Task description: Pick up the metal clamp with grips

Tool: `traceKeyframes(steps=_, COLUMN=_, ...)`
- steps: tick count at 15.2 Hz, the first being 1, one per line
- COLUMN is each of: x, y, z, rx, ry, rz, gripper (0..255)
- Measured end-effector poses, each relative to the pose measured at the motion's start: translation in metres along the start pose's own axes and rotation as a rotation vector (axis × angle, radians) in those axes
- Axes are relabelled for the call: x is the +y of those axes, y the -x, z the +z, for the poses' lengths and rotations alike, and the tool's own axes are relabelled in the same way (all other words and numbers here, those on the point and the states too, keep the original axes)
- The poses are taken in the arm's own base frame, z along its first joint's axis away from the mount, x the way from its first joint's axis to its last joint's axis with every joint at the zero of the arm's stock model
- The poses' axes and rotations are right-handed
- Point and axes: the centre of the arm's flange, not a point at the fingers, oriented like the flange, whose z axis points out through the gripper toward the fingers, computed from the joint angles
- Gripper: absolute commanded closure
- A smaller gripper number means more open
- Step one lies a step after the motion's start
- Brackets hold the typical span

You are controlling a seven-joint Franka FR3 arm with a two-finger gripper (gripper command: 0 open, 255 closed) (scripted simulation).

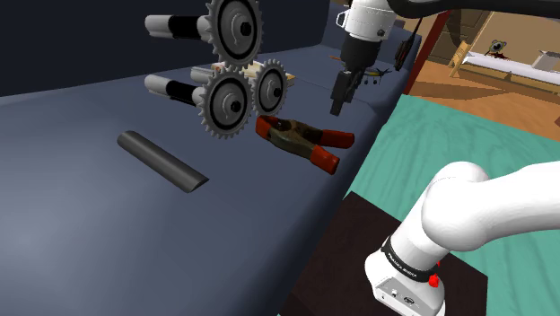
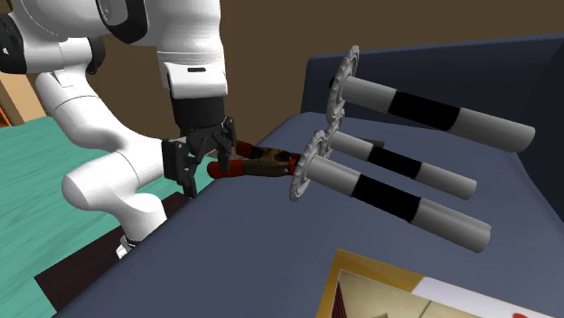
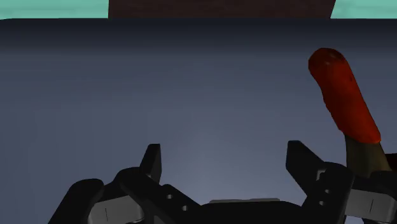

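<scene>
The clamp is a brown metal spring clamp with red grips, lying flat on the dark blue cushioned surface. In the second exterior view the clamp lies just past the black gripper. My gripper hangs open above and behind the clamp's red handles, with nothing between its fingers. In the wrist view the gripper stands wide open over bare surface, and one red grip of the clamp shows beside one finger.
Three toothed gear wheels on grey and black shafts float beside the clamp. A grey half-cylinder lies further along the surface. A dark stand top and teal floor lie beyond the surface edge.
</scene>
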Motion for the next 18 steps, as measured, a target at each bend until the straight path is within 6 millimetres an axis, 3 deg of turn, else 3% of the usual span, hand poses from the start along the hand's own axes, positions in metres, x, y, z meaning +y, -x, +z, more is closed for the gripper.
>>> traceKeyframes(steps=3, x=-0.015, y=-0.004, z=-0.004, rx=0.005, ry=-0.003, rz=-0.068, gripper=0)
traceKeyframes(steps=10, x=-0.097, y=-0.007, z=-0.017, rx=0.030, ry=-0.023, rz=-0.446, gripper=0)
traceKeyframes(steps=13, x=-0.110, y=-0.006, z=-0.012, rx=0.033, ry=-0.026, rz=-0.503, gripper=0)
traceKeyframes(steps=18, x=-0.114, y=-0.007, z=0.012, rx=0.034, ry=-0.027, rz=-0.511, gripper=0)
